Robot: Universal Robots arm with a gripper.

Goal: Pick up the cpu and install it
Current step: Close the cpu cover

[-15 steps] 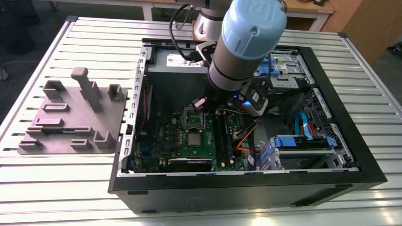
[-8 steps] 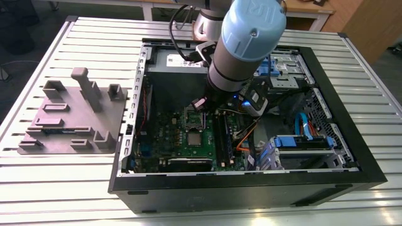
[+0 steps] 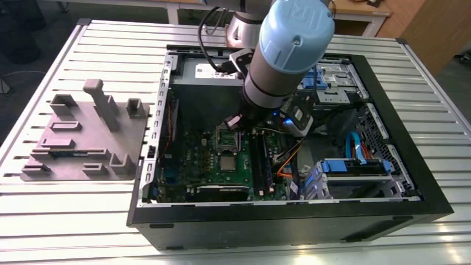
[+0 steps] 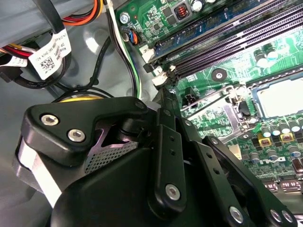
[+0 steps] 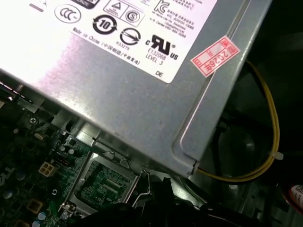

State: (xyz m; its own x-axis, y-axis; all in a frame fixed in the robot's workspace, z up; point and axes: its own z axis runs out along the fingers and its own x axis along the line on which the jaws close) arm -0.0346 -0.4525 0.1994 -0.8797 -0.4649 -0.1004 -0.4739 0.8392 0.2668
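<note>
The cpu [image 3: 226, 164] is a small silver-grey square lying flat in its socket on the green motherboard [image 3: 198, 165]. In the second wrist view the cpu [image 4: 279, 97] shows as a pale square inside a metal surround. A hinged metal frame [image 3: 226, 138] lies open between the cpu and the power supply, and the first wrist view sees that frame [image 5: 104, 184] with green board inside it. My gripper [image 3: 239, 124] hangs inside the case just above this frame, apart from the cpu. In both wrist views the gripper [image 4: 163, 92] [image 5: 165, 187] looks shut, with nothing seen between its fingers.
The grey power supply box [image 5: 142, 94] stands close behind the gripper. Black memory slots [image 4: 227, 42] run beside the socket. Bundled cables [image 4: 52, 47] and a yellow wire [image 5: 272, 123] hang nearby. Blue drive cages [image 3: 353, 165] fill the case's right. A grey fixture tray [image 3: 81, 138] sits outside, left.
</note>
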